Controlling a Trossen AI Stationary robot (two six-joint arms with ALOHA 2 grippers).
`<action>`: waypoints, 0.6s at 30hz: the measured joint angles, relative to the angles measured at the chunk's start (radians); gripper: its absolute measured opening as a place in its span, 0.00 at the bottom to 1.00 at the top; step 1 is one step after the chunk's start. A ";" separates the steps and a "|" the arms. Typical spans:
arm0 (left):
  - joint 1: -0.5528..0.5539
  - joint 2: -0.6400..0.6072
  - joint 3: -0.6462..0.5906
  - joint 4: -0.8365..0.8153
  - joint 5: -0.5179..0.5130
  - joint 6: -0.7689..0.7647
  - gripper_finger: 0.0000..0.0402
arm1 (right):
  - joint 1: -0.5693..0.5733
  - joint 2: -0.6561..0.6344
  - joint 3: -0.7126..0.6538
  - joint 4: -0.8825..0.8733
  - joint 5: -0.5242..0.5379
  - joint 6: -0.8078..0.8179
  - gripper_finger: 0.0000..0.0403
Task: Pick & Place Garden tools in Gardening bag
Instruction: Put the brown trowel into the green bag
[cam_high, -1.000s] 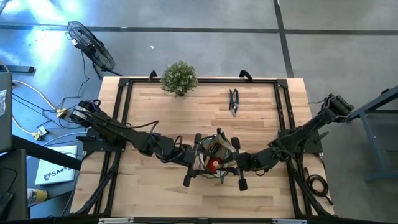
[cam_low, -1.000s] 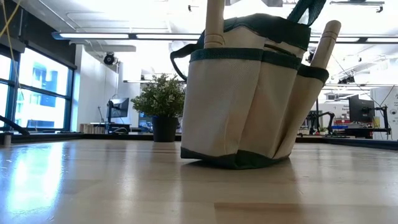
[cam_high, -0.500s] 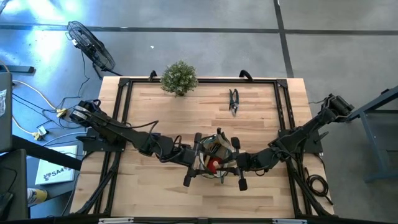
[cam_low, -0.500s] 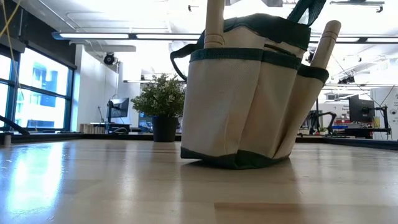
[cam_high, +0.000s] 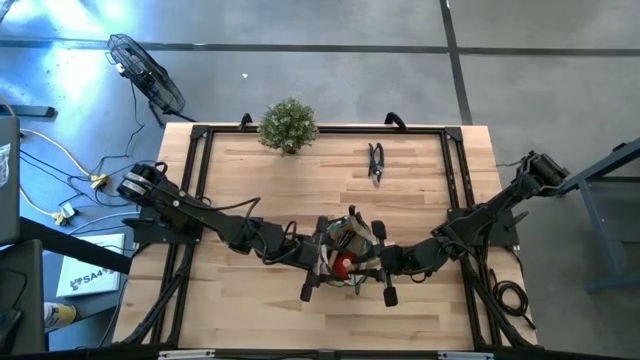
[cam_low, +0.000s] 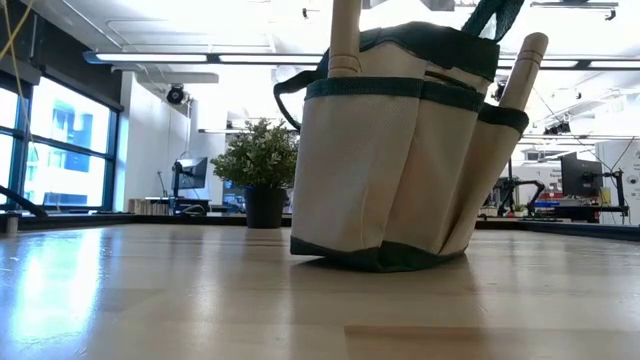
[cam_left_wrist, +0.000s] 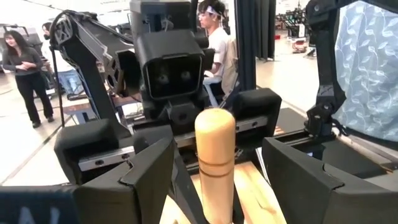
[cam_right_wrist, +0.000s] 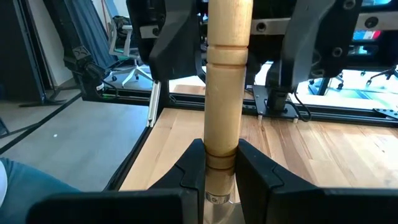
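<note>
On a pale wooden table (cam_high: 250, 190) in an open lab, we start at the near middle, where the bag (cam_low: 400, 150) stands between both arms. Our right gripper (cam_right_wrist: 222, 163) is clamped on a wooden tool handle (cam_right_wrist: 227, 81), its long axis upright, at the bag's mouth. Our left gripper (cam_left_wrist: 214, 177), fingers spread wide and holding nothing, faces it with the same handle (cam_left_wrist: 215, 158) standing between them, so the left is placed to take it or steady the bag. Farther back lie the snips (cam_high: 376, 163), and at the far edge the plant (cam_high: 289, 125). Since a second ago only our left arm has shifted slightly; the rest stays put.
</note>
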 joint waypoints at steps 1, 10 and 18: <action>0.000 0.000 0.000 0.000 0.000 0.001 0.60 | 0.000 0.000 0.000 0.000 0.000 0.000 0.12; 0.000 0.000 0.000 0.001 -0.001 0.002 0.60 | 0.000 0.000 0.000 -0.001 -0.017 0.000 0.12; 0.028 0.005 0.000 0.002 0.003 -0.003 0.60 | 0.000 0.000 0.000 -0.001 -0.017 0.000 0.12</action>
